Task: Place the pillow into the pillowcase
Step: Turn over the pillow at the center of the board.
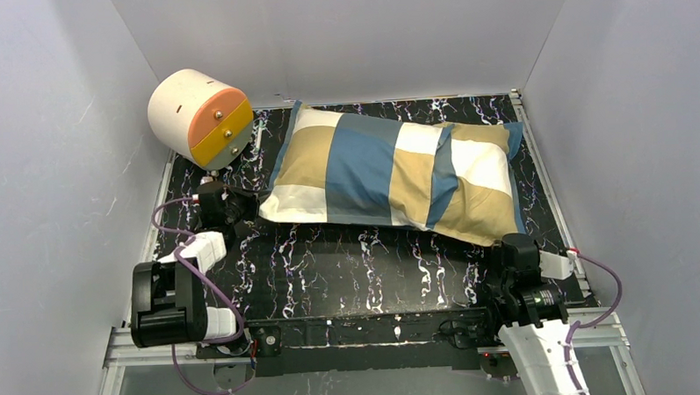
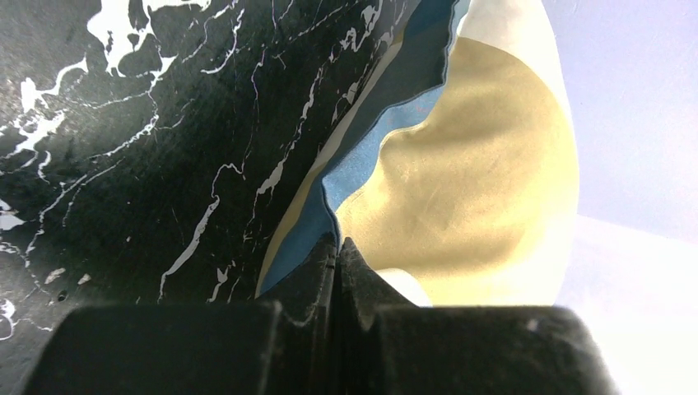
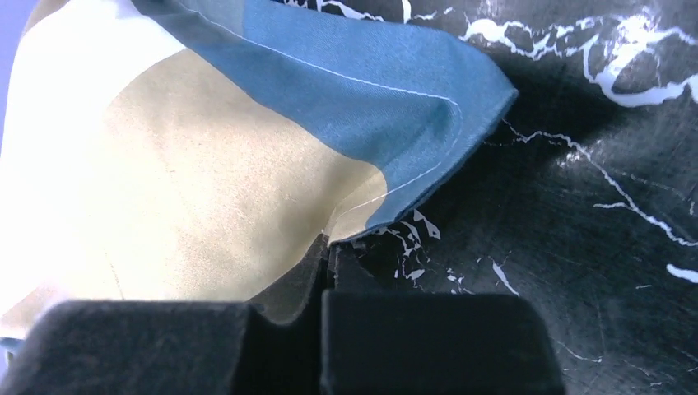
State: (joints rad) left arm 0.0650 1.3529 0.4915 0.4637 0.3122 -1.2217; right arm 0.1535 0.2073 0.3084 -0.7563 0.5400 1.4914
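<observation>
Both pincers are clamped on the pillowcase (image 1: 390, 174): the left gripper (image 2: 337, 248) on its near-left blue hem, the right gripper (image 3: 327, 253) on the near-right corner. It lies plump across the table's (image 1: 349, 276) far half, so the pillow seems already inside, unseen. Settling the cover looks to be the step in hand — next, an even tug from both corners.

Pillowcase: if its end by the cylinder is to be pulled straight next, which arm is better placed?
Left, probably. The left fingers are shut on the blue hem of the pillowcase at that end, near the cylinder. The right fingers pinch the opposite near corner, far from it.
</observation>
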